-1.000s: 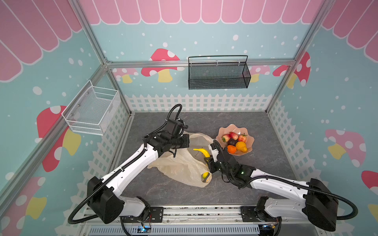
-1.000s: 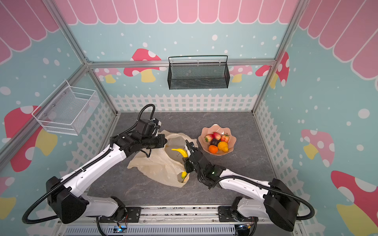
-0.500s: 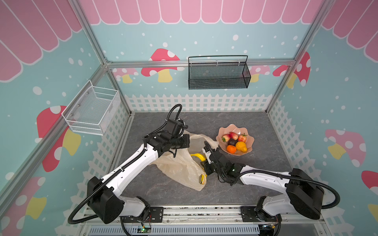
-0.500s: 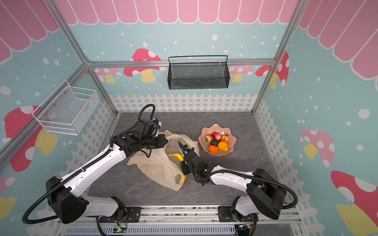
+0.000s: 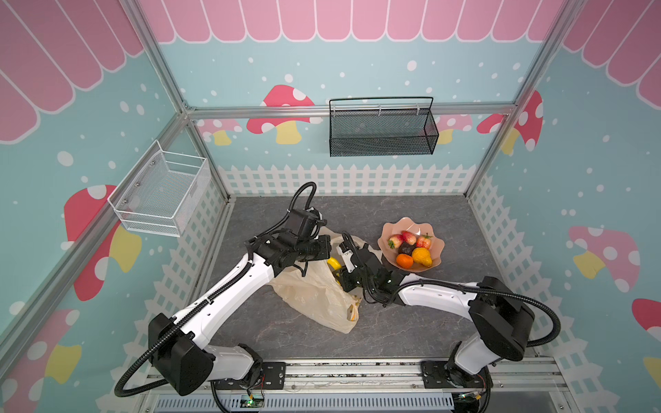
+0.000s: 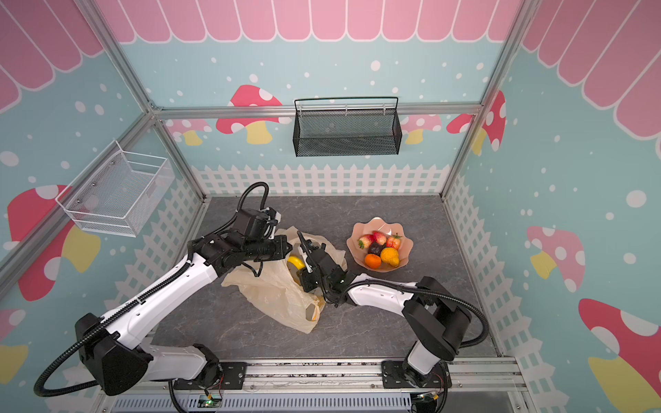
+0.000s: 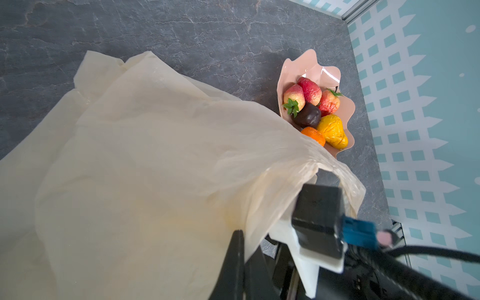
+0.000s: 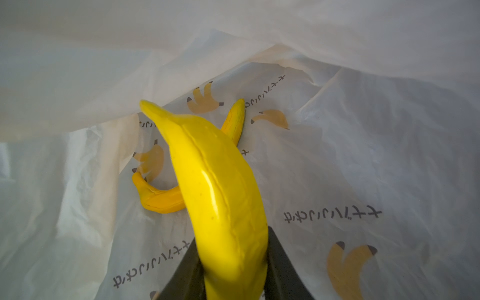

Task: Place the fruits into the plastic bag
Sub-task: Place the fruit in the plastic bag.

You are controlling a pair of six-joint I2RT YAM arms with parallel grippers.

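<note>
Since a second ago, your right gripper has pushed the glossy yellow toy banana into the thin cream-yellow printed plastic bag. Its fingers are clamped on one end, so the fruit goes in tip first. A duller second yellow banana lies deeper inside. Your left gripper pinches the bag's rim tight (lifted, it likely keeps the mouth open). Farther back, the pink scalloped bowl holds the remaining toy fruits.
</note>
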